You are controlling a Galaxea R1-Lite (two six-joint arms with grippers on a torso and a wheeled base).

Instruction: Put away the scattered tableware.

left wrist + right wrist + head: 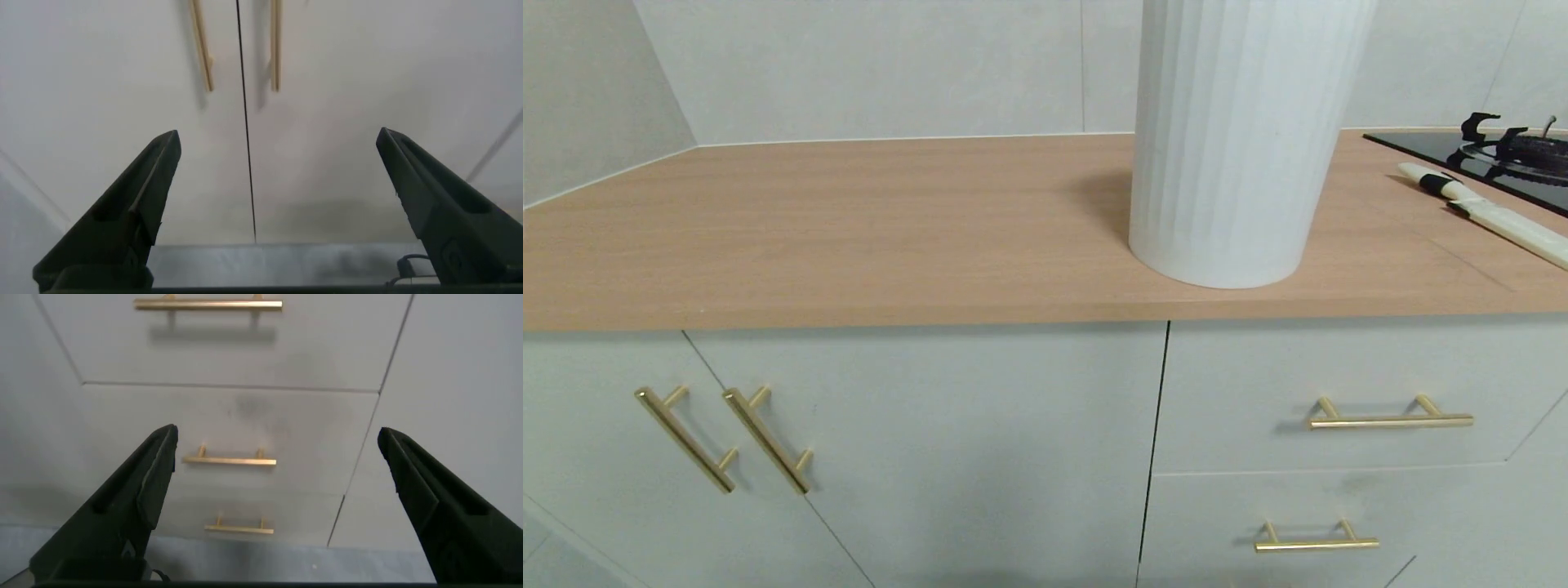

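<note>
A: While both arms are hanging low before the cabinet fronts, where is the tableware lying?

B: A pale-handled utensil point(1486, 214) is lying at the far right of the counter point(849, 229), just beside the cooktop point(1429, 151) and apart from the ribbed white container point(1233, 147). Its long axis is running diagonally, back-left to front-right.

A: And the grippers?

B: The left gripper point(278, 135) is facing the cabinet doors point(122, 82) and the right gripper point(276, 431) is facing the drawers point(245, 416). Both are gaping wide, holding nothing.

A: Which arm is looking nearer?

B: The right one, I am judging. The utensil is sitting up and rightward of those drawers, so that arm is needing to rise over the counter edge and set its jaws across the diagonal.
</note>
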